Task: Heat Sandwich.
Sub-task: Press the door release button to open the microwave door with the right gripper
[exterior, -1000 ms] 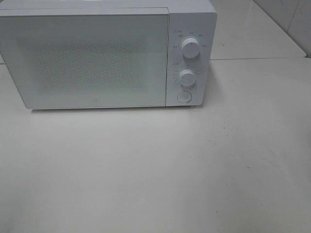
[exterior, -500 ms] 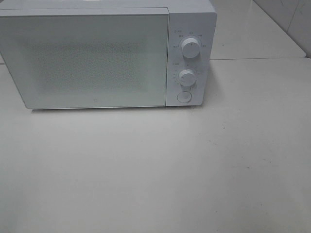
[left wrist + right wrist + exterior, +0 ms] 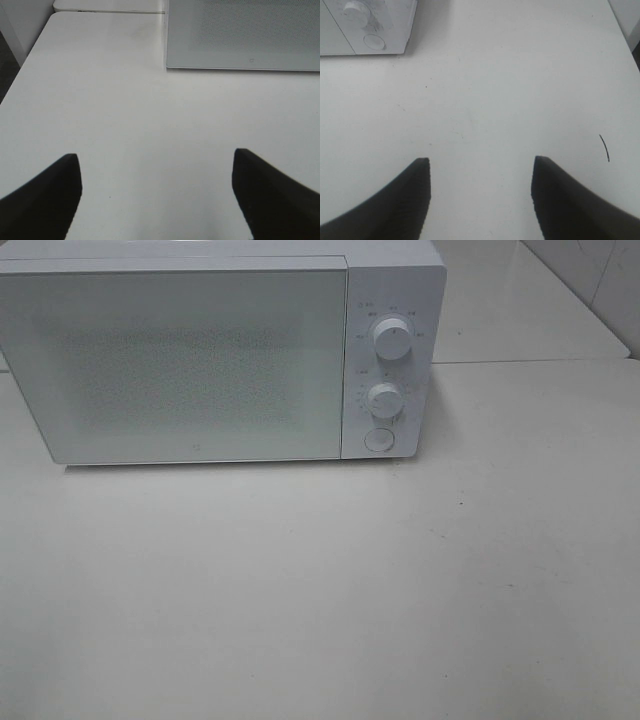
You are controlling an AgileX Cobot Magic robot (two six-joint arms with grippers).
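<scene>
A white microwave (image 3: 220, 350) stands at the back of the white table (image 3: 330, 580) with its door shut. It has two round knobs (image 3: 392, 338) and a round button (image 3: 379, 439) on its right panel. The sandwich and its pink plate are not in view in any frame. Neither gripper shows in the exterior high view. My left gripper (image 3: 156, 162) is open and empty above bare table, with the microwave door (image 3: 245, 35) ahead of it. My right gripper (image 3: 480, 167) is open and empty above bare table, with the microwave's button corner (image 3: 372, 41) ahead of it.
A seam between two table tops (image 3: 530, 361) runs right of the microwave. The table's left edge (image 3: 25, 65) shows in the left wrist view, its right edge (image 3: 622, 25) in the right wrist view. A thin dark mark (image 3: 604, 147) lies on the table.
</scene>
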